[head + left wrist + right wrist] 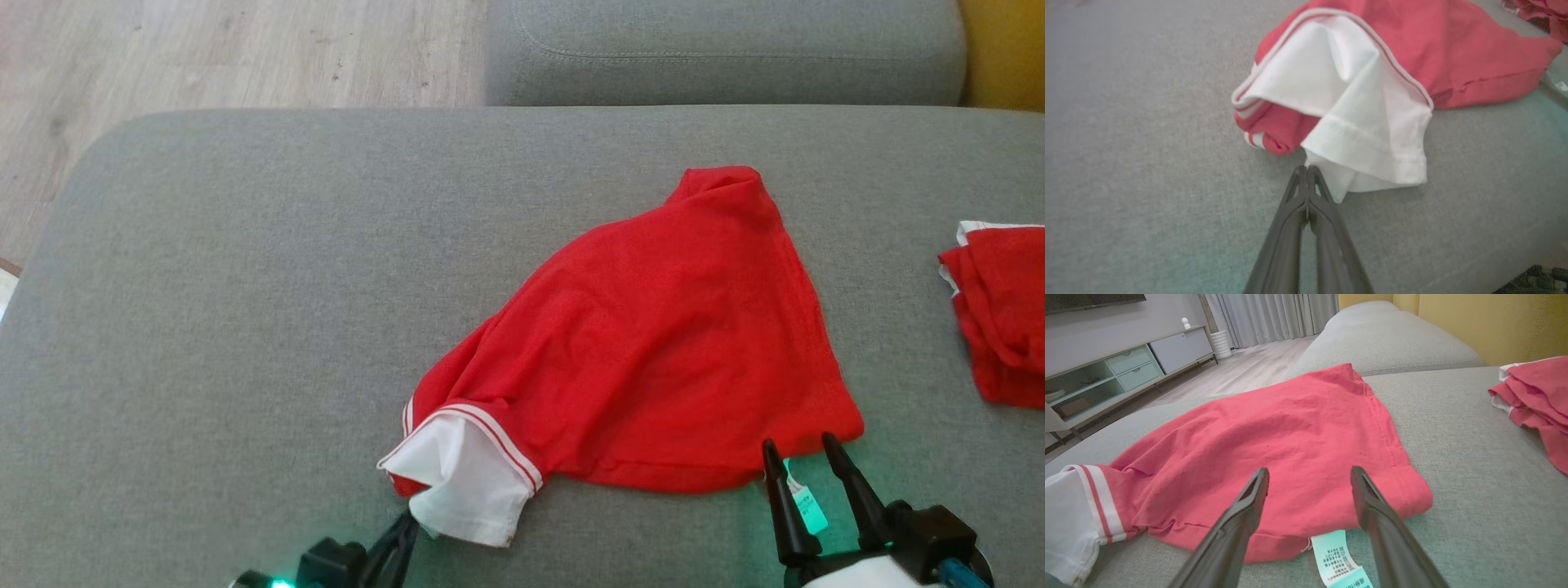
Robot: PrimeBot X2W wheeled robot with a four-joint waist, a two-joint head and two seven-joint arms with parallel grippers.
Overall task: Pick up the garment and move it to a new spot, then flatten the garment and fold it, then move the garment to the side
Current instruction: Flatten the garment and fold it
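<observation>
Now: a soft shirt, two edges within reach

Plainly the garment (653,343) is light, limp knit. It lies slumped and creased on the grey cushion (245,286), right of centre, with its white sleeve (1355,102) bunched toward me at the near left. From a single pinch I expect it to sag and drag, so I judge two holds best, on the hemmed edges where the cloth is doubled.

My left gripper (1306,169) has its fingers pressed together, tips at the sleeve's cuff. I cannot tell whether any cloth is caught between them. My right gripper (1309,473) stands spread, straddling the near right hem corner, with the teal care label (1337,553) lying between the fingers and nothing gripped.

Room is generous to the left, where bare cushion runs to a rounded edge and the wood floor (204,49) beyond. To the right a second red pile (1000,318) lies well apart from the garment, so I'd steer away from that side.
</observation>
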